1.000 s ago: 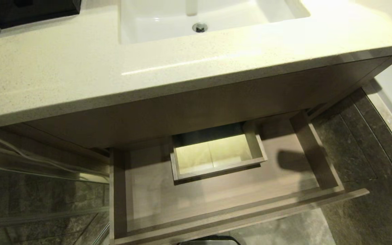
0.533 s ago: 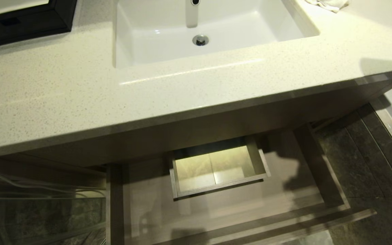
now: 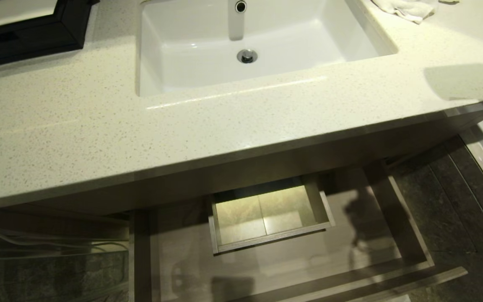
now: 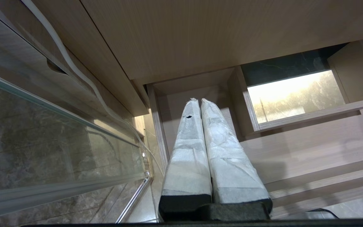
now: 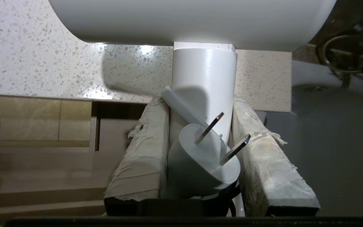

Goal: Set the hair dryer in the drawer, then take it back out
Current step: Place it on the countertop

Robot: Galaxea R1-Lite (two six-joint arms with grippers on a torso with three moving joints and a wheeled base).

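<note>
While my right claw [image 5: 200, 138] stays off the head view, its wrist view shows both taped fingers [image 5: 143, 151] clamped on the handle of the hair dryer [image 5: 203, 78], held out of the drawer [image 3: 266, 256] and above the speckled table [image 5: 43, 56] edge. That drawer stands pulled open below the claw; its floor holds nothing I can see except a small inner open-topped box [image 3: 266, 216], also bare. Hair dryer: white, fat barrel crossing beyond the fingertips, round handle between them, a white two-pin plug [image 5: 200, 160] with its cord lying against the handle. Barrel ends are cut off; grille and sticker not visible. My left claw [image 4: 199, 101] hangs over the drawer's left end, fingers pressed together, holding nothing. Behind the table edge sits a white sink [image 3: 262, 46], empty.
</note>
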